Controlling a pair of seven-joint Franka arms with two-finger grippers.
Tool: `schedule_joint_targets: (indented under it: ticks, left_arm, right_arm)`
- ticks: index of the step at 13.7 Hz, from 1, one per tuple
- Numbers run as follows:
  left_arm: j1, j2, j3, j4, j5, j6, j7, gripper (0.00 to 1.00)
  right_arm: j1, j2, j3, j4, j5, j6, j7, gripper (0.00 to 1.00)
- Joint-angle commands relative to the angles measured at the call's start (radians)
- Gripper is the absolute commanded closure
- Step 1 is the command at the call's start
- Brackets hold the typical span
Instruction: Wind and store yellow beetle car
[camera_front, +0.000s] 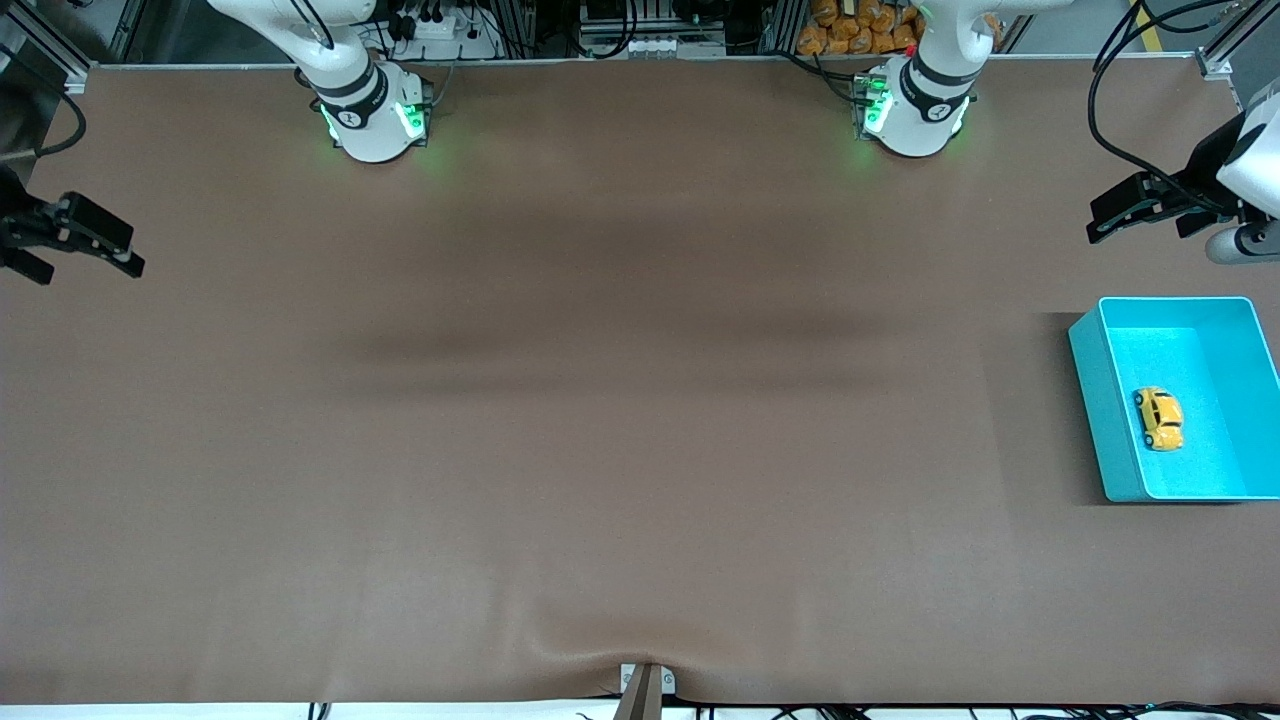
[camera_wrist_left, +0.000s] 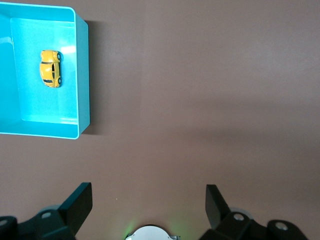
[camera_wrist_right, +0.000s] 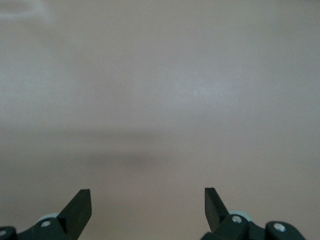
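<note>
No readable text, label, brand or number shows on anything in these views.

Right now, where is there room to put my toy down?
Nearly all of the brown table between the two open grippers, left and right, is bare. Only the turquoise bin holding the yellow beetle car fills the left arm's end.
</note>
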Motion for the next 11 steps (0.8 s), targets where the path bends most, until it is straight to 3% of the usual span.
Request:
schedule_joint_targets:
  ticks: [1,7,11]
  left_arm:
    - [0.001,-0.011,0.002,0.007,-0.020,-0.019,-0.004,0.00]
    - [-0.002,-0.039,0.000,0.032,-0.014,-0.017,0.011,0.00]
    - [-0.001,-0.039,-0.037,0.041,-0.010,-0.017,0.011,0.00]
  right_arm:
    - [-0.023,-0.010,0.006,-0.001,0.019,-0.019,0.010,0.00]
    - [-0.020,-0.010,0.007,-0.001,0.019,-0.014,0.010,0.00]
    - [-0.020,-0.009,0.009,0.002,0.019,-0.004,0.010,0.00]
